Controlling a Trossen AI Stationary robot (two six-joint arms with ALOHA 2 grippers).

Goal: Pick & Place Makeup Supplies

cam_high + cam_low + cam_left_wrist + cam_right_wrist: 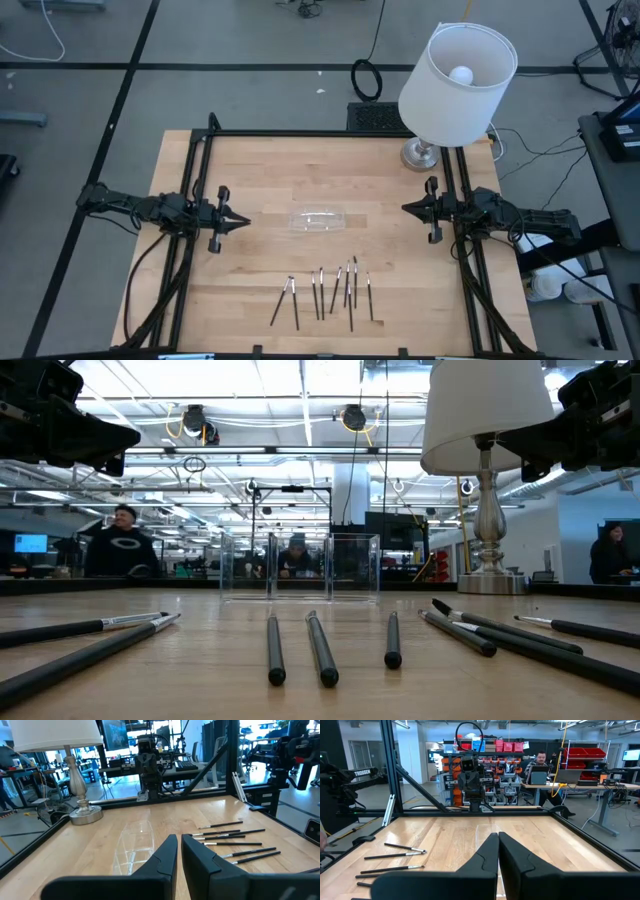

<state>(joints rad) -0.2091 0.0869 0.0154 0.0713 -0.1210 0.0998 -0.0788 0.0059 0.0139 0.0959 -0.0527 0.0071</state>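
Several thin dark makeup supplies [330,293] lie flat on the wooden table near its front edge, roughly side by side; they also show in the low view [320,645] and both wrist views [235,842] [395,852]. My left gripper [245,218] hovers level above the table's left side, shut and empty, its fingertips [179,839] almost together. My right gripper [405,208] hovers level at the right side, shut and empty [497,835]. Both point toward the table's middle, well behind the supplies.
A small clear plastic tray [318,220] rests on the table's middle between the two grippers. A white-shaded lamp [457,80] stands on its silver base [421,154] at the far right. Black frame rails [190,250] [470,270] run along both sides. People sit in the room beyond.
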